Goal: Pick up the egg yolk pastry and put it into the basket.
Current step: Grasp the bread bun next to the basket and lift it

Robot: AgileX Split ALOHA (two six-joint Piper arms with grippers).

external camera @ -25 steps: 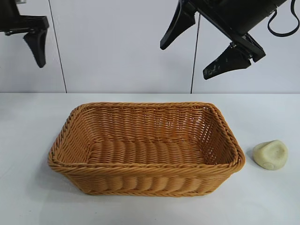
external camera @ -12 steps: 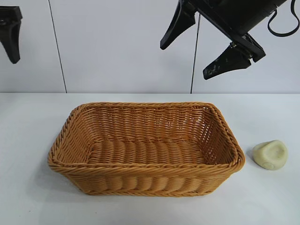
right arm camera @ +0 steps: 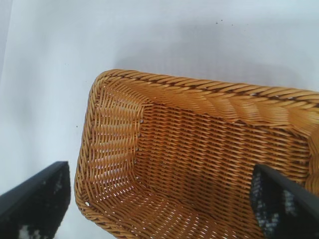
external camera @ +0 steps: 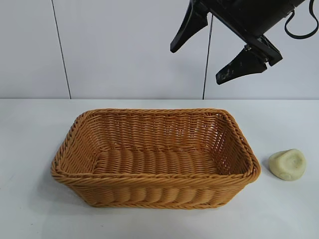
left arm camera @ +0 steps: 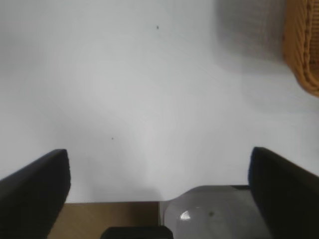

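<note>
Egg yolk pastry (external camera: 287,164) lies on the white bench (external camera: 30,129) just beside the basket's (external camera: 154,157) short end, apart from the rim, and well below and a little outward of the right hand (external camera: 219,52). That hand hangs high above the basket's far corner, fingers spread wide and holding nothing; its own camera looks down into the empty weave. The left hand (left arm camera: 159,189) is out of the outside view, equally wide and empty, over bare bench with only a corner of the basket at the edge of its wrist view.

The pastry looks light, matte rather than slick, and probably soft or crumbly: a dome with a dented flat face. A hard pinch would likely mark or crack it. My judgement is to come down from above and close gently across the rounded flanks at its widest part, avoiding the dented face, where the fingers could slide or cave it in.
</note>
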